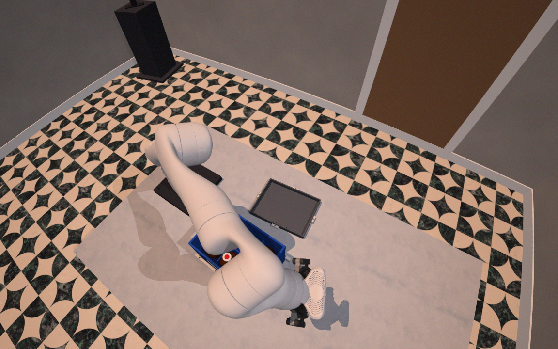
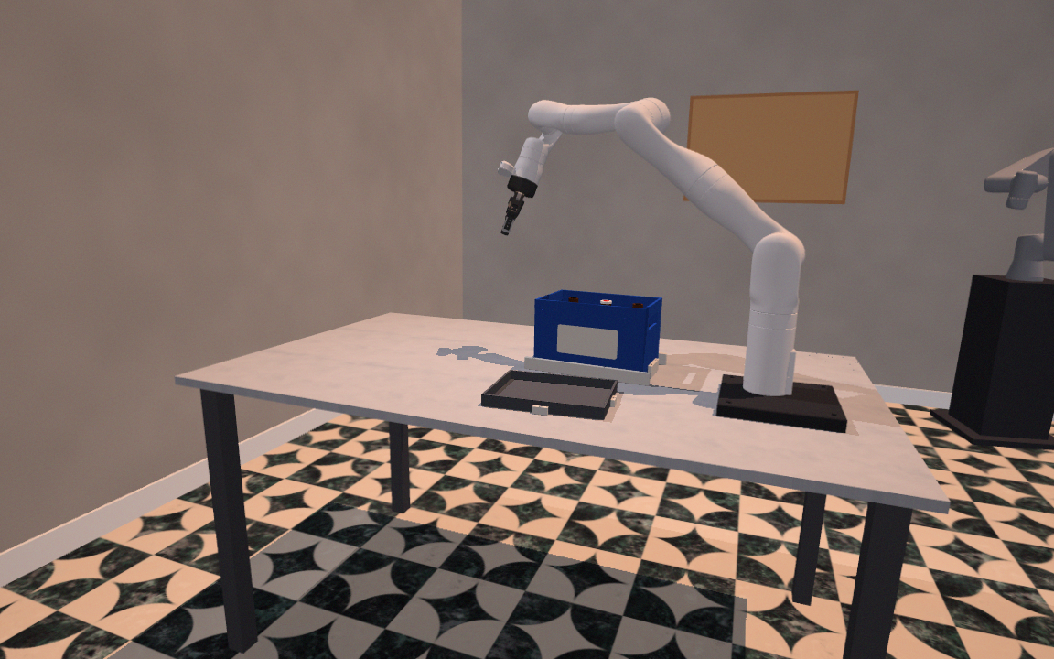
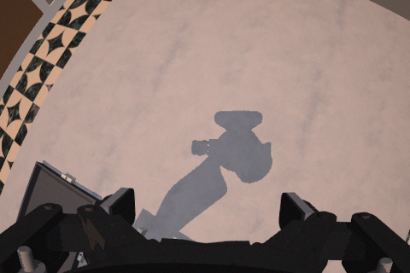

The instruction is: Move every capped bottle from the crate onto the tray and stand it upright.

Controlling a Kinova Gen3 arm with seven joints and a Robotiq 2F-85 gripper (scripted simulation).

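Pale desk (image 2: 400,361) on dark legs, carrying a blue crate (image 2: 596,331), a dark shallow tray (image 2: 549,393) just beside it on the near side in the exterior view, and the arm's black base plate (image 2: 830,414) off to the crate's right. Surroundings: patterned tile floor (image 2: 514,533), a black pedestal (image 2: 1010,361) bearing a second pale machine well apart from the desk, an orange board (image 2: 768,147) on the back wall. Obstruction: in the top view the white arm (image 1: 211,203) lies across most of the crate, leaving only blue rim and one red-and-white bottle cap (image 1: 226,256) visible. Gripper (image 2: 508,222) — fully open, holding nothing, touching nothing — hangs high above the desk, left of and well above the crate, pointing down. Wrist view shows its spread fingers over bare desk and its own shadow, with a tray corner at lower left. Bottle count, and which are capped — cannot tell; the exterior view shows only small tops at the crate rim.
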